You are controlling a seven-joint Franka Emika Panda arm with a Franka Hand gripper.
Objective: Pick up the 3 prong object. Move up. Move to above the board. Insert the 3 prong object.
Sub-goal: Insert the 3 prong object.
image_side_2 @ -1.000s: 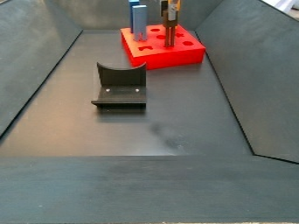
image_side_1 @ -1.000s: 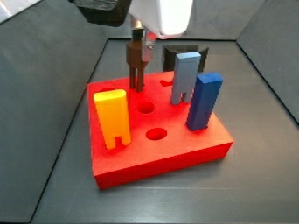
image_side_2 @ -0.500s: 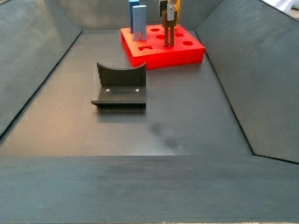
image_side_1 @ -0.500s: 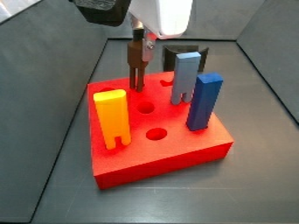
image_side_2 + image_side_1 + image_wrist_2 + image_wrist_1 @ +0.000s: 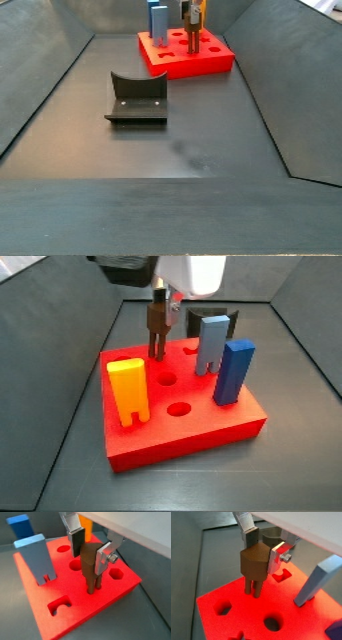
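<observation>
Dark bin floor [image 5: 201,150], tool [image 5: 261,549] clamping 3 prong object [image 5: 254,564], prongs on board [image 5: 231,609].

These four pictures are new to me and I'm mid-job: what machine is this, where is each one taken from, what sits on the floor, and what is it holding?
It is a single robot arm ending in a two-finger gripper. Two pictures come from cameras on its wrist, looking down past the fingers; two come from cameras fixed beside the bin. On the dark floor sits the board, a red block with holes in its top. Standing in it are a yellow block, a blue block and a grey-blue block. The dark L-shaped fixture, part of the rig, stands apart from the board. The gripper hangs over the board, shut on the 3 prong object, a slim brown piece whose prongs reach the board's top; how deep they sit is unclear.
</observation>
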